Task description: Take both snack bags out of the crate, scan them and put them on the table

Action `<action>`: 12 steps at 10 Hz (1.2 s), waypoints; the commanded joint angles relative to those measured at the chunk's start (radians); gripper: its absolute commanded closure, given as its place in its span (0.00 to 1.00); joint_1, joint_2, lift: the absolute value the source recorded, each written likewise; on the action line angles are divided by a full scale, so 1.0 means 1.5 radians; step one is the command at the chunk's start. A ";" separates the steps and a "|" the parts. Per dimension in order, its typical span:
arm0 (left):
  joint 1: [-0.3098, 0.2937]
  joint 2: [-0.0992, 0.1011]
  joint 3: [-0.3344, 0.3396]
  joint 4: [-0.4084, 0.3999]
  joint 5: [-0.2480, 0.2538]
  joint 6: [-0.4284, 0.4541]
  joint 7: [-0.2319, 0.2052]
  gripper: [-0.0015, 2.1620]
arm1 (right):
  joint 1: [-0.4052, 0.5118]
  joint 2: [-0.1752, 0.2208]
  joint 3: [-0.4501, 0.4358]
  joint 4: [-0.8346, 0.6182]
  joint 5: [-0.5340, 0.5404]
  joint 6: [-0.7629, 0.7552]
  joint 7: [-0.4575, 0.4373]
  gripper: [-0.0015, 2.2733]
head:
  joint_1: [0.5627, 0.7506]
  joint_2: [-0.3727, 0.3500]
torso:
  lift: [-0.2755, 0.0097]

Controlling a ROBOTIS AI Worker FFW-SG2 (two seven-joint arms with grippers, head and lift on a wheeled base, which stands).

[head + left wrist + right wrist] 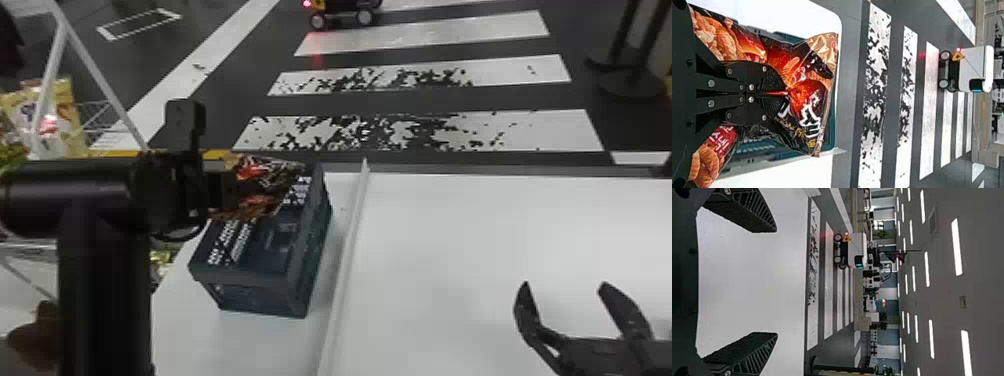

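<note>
Head view has the left gripper (227, 190) pointing rightward, its fingers pinched on a snack bag (272, 175) at the crate's (250, 297) far end. The right gripper (564, 287), fingers spread, hangs over the table (450, 225).

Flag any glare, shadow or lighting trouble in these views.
Head view: left arm nearly black against the bright white table, red light falling on the crosswalk by the wheeled cart. Left wrist view: table almost featureless white, glossy highlights on the snack bag. Right wrist view: ceiling light strips glare pure white.
</note>
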 commanded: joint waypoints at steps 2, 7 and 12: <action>0.000 -0.050 -0.029 -0.019 0.018 0.007 0.023 0.99 | 0.005 0.002 -0.003 -0.005 0.004 0.004 0.000 0.02 | 0.70 0.85 | 0.65; -0.014 -0.165 -0.127 -0.034 0.021 0.019 0.073 0.99 | 0.012 0.002 -0.005 -0.014 0.009 0.021 0.000 0.02 | 0.70 0.64 | 0.65; 0.061 -0.188 -0.164 -0.035 0.062 -0.002 0.096 0.99 | -0.014 0.002 -0.028 -0.021 -0.001 0.033 0.000 0.02 | 0.70 0.49 | 0.65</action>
